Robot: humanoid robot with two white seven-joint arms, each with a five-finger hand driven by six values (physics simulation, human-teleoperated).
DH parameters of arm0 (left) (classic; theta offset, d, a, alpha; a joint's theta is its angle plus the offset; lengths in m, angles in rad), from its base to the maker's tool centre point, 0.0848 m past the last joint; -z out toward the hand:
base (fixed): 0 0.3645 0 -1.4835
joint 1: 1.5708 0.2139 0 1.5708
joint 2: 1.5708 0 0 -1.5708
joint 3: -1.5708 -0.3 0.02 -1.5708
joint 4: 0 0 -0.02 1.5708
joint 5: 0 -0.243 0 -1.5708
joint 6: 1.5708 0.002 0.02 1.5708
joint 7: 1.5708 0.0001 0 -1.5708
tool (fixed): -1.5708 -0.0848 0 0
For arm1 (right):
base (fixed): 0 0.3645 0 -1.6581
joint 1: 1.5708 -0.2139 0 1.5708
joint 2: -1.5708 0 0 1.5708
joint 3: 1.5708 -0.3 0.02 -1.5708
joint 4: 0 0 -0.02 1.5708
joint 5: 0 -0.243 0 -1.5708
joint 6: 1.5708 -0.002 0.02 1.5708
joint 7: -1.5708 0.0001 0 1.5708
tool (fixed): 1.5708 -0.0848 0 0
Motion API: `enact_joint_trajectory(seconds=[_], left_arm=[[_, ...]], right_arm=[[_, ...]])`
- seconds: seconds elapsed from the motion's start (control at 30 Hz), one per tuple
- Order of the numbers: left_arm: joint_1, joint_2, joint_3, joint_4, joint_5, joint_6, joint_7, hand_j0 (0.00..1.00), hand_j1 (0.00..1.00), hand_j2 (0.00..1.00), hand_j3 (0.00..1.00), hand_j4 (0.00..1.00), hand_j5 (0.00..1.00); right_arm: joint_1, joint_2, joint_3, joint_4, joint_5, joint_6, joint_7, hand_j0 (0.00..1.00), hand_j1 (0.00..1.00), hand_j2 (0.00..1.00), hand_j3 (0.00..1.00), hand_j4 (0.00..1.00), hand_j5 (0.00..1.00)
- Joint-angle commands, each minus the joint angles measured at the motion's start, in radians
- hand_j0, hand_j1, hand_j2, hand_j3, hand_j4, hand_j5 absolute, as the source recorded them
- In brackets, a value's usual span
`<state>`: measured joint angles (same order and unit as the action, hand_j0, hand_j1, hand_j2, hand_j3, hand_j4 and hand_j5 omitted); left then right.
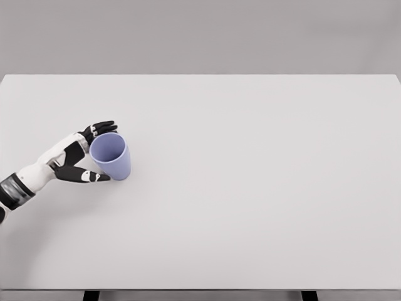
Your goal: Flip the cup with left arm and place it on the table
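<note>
On the plain white table (pixel 250 188) before a grey wall, the lavender plastic cup (pixel 111 156) stands mouth-up at the left, my left hand (pixel 76 160) cupped around it with fingers and thumb either side, so I judge only the release remains.

Single head view, high above, looking down across the table (pixel 250 219)

no readable text, labels, brands, numbers or signs on anything in view
</note>
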<state>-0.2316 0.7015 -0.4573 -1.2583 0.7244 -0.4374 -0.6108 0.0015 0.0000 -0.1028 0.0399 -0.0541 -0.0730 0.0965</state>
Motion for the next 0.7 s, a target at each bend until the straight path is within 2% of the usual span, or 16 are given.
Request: enact_joint_trajectory(seconds=[0.0,0.4,0.6,0.67], left_arm=[[0.000,0.003,0.008,-0.001,0.007,-0.001,0.000,0.99,0.99,0.99,0.99,0.99,0.99],[0.008,0.015,0.029,-0.004,0.009,-0.001,0.000,1.00,1.00,1.00,1.00,1.00,1.00],[0.012,0.087,0.034,-0.010,0.012,-0.035,0.000,1.00,1.00,1.00,1.00,1.00,1.00],[0.012,0.121,0.036,-0.036,0.012,-0.037,0.000,1.00,1.00,1.00,1.00,1.00,1.00]], right_arm=[[0.000,0.000,0.000,0.000,0.000,-0.001,0.000,1.00,1.00,1.00,1.00,1.00,1.00],[0.000,0.000,0.000,0.000,0.000,0.001,0.000,1.00,1.00,1.00,1.00,1.00,1.00],[0.000,0.000,0.000,0.000,-0.001,-0.001,0.000,1.00,1.00,1.00,1.00,1.00,1.00],[0.000,0.000,-0.002,0.000,0.000,-0.001,0.000,1.00,1.00,1.00,1.00,1.00,1.00]])
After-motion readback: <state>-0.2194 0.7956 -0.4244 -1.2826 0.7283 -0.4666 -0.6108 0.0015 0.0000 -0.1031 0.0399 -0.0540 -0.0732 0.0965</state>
